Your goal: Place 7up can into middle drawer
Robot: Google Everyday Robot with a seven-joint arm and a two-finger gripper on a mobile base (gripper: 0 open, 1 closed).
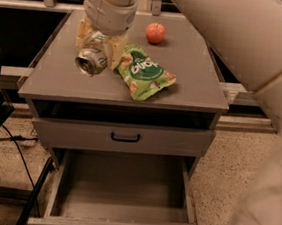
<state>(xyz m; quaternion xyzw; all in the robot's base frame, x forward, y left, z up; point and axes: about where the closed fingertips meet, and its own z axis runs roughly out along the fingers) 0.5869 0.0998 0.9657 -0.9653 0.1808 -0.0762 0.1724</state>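
Observation:
The 7up can (pixel 90 60) hangs tilted just above the left part of the cabinet top (pixel 195 75), its silver top facing me. My gripper (pixel 99 54) comes down from above and is shut on the can, with yellowish fingers (pixel 119 46) on either side of it. The middle drawer (pixel 122 190) stands pulled open at the bottom of the view, its plain grey floor bare. The can is well above and behind that drawer's opening.
A green crisp bag (pixel 145 73) lies on the cabinet top just right of the can. A red apple (pixel 155 33) sits at the back. The shut drawer with the black handle (pixel 125 137) is above the open one. My arm fills the upper right.

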